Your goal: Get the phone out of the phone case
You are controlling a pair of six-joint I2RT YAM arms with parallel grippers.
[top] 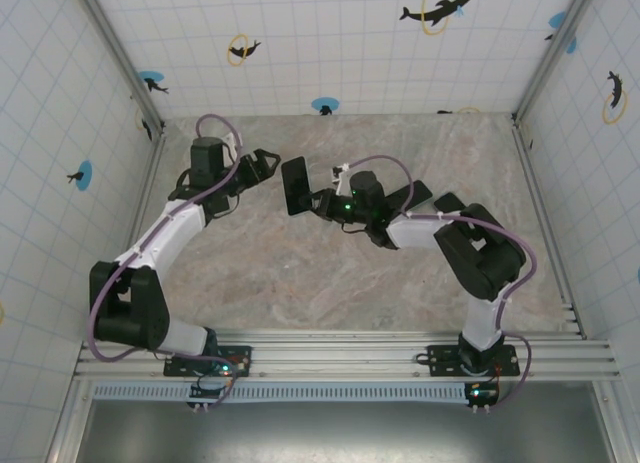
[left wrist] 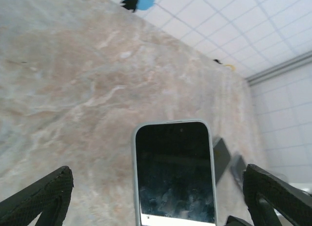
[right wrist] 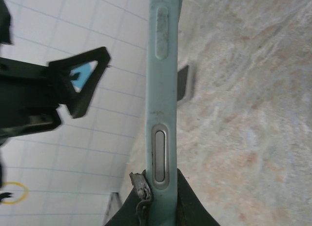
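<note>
Counter (top: 300, 273): I see a marbled beige slab. Both arm bases are bolted along its near edge.
Walls (top: 330, 43): white tile on three sides, dotted with dolphin stickers (top: 436, 9).
Right arm (top: 480, 253): I see it folded back on itself, with the forearm reaching left towards the middle of the counter.
Left arm (top: 165, 233): it rises from its base and bends right, so its wrist meets the right arm's near the centre.
Phone (top: 295, 186): held off the counter between the two wrists, roughly flat but tilted, screen up. Its dark screen faces my left wrist camera.
Case (right wrist: 161, 89): a pale blue-grey shell. The phone sits inside it, and the rim wraps the whole screen edge that I can see from the left wrist.
Right pincer (top: 316, 200): pinching the cased phone at its lower end. From the right wrist I see the black pads (right wrist: 190, 209) pressed against both faces of the case.
Left pincer (top: 270, 167): spread wide, just beside the phone and facing its screen. In the left wrist view its two fingers (left wrist: 44, 196) stand either side of the phone without touching it.
Side buttons (right wrist: 160, 160): one raised oval cover and one oval cutout with a button inside run along the case edge that faces my right wrist camera.
</note>
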